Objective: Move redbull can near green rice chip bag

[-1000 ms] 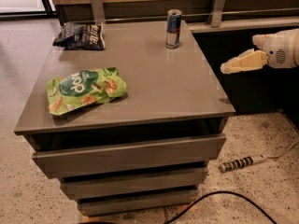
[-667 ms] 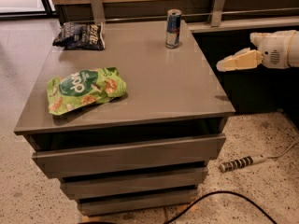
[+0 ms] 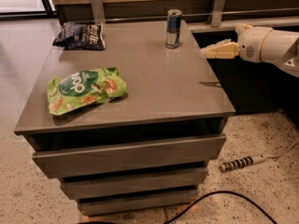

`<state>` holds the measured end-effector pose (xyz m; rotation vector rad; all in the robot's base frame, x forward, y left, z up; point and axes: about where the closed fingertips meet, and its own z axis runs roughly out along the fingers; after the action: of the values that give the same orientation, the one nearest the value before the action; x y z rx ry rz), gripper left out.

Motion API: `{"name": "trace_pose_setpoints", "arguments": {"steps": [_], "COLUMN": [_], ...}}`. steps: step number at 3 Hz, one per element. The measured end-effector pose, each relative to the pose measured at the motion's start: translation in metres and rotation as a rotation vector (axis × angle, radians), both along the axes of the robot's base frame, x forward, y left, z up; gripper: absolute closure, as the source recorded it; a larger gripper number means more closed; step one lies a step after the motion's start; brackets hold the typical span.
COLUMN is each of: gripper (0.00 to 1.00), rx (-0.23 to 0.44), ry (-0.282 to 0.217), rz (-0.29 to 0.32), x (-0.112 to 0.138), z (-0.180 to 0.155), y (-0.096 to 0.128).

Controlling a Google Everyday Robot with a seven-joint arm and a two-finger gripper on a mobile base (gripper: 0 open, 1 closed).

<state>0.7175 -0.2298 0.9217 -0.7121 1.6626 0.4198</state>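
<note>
One redbull can [image 3: 173, 28], upright, far side of grey table [image 3: 154, 97] top, right of centre, nothing touching it; one green rice chip bag [image 3: 86, 90], flat near front left corner, well apart from can; one dark chip bag [image 3: 79, 35], flat at far left corner; two bags total. One gripper [image 3: 208, 52], cream, just off right edge of table, pointing left, near can but apart from it, nothing held; wide or narrow: cannot tell. Three drawer fronts [image 3: 128, 155] under top; two metal brackets [image 3: 97, 6] behind; one power strip [image 3: 243, 163] and one black cable [image 3: 219, 199] on speckled floor [image 3: 18, 204].
</note>
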Motion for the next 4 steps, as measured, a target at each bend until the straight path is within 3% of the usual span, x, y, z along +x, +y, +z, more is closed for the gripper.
{"name": "trace_pose_setpoints", "arguments": {"steps": [1, 2, 4], "gripper": [0.0, 0.0, 0.0], "rx": [0.04, 0.066, 0.063], "ry": [-0.021, -0.028, -0.025], "rz": [-0.018, -0.031, -0.017], "x": [0.033, 0.083, 0.135], "z": [-0.004, -0.015, -0.026], "y": [0.007, 0.018, 0.042]}}
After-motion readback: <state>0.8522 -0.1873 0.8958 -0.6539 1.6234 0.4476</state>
